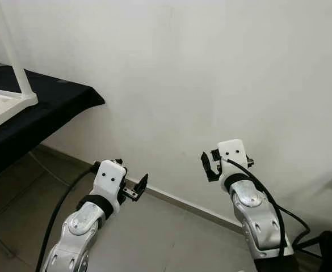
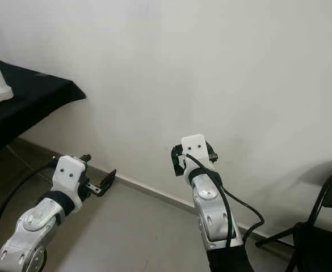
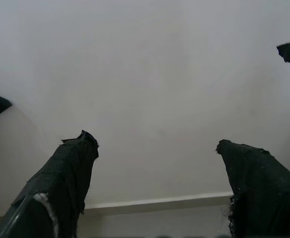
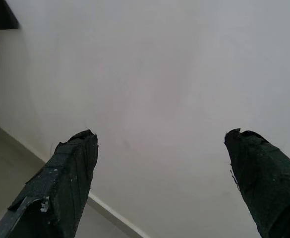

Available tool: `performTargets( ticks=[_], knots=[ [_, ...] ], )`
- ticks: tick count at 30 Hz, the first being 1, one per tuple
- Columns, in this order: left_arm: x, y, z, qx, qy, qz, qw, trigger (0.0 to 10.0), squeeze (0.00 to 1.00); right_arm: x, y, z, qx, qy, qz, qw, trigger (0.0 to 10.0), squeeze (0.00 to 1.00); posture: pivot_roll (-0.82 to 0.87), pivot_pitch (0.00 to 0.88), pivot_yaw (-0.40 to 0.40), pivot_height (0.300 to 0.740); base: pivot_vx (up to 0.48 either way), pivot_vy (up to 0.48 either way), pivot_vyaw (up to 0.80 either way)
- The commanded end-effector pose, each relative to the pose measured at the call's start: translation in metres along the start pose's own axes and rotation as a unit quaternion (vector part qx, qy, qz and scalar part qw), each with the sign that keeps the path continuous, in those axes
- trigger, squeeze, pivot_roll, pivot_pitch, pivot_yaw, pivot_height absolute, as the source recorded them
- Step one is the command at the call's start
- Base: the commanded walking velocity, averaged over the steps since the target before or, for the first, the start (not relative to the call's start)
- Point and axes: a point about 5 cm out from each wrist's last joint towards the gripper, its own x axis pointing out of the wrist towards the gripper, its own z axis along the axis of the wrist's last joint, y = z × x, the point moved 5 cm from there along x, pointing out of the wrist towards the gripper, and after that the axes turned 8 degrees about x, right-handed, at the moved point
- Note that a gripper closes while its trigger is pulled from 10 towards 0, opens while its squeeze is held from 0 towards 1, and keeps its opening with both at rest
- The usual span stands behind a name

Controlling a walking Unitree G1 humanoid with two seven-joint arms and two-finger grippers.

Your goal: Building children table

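Observation:
A white plastic children's table part (image 1: 9, 105) lies upside down on a black-draped table (image 1: 58, 102) at the far left, one white leg (image 1: 12, 48) rising from it. My left gripper (image 1: 136, 188) is raised in front of the white wall, open and holding nothing. My right gripper (image 1: 212, 164) is also held up before the wall, open and empty. In the left wrist view its two black fingers (image 3: 70, 183) stand wide apart facing the wall. The right wrist view shows the same, with the fingers (image 4: 68, 178) spread.
A white wall (image 1: 211, 73) with a skirting board (image 1: 183, 203) is straight ahead, grey tiled floor (image 1: 154, 238) below. A black folding chair (image 2: 319, 226) stands at the right. Black cables (image 1: 61, 209) hang by both arms.

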Motion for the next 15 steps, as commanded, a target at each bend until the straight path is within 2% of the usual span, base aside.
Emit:
performTargets(
  ticks=[1,13,15],
  knots=[
    [0.0021,-0.0022,0.0020,-0.006,-0.004,-0.007,1.000,10.0,0.00,0.0012,-0.0036,0.0010,-0.004,-0.003,-0.008,1.000,10.0,0.00,0.01,0.000,-0.054,0.740,0.000,-0.480,0.00],
    [0.0030,-0.0003,0.0030,-0.013,-0.006,-0.006,1.000,10.0,0.00,0.0034,-0.0008,-0.0003,-0.017,-0.003,-0.007,1.000,10.0,0.00,0.02,0.000,-0.056,0.740,0.000,-0.480,0.00],
    [0.0029,0.0015,0.0028,-0.021,-0.006,-0.001,1.000,10.0,0.00,0.0039,-0.0010,0.0001,-0.022,-0.004,-0.008,1.000,10.0,0.00,0.02,0.000,-0.055,0.740,0.000,0.000,0.00]
  ],
)
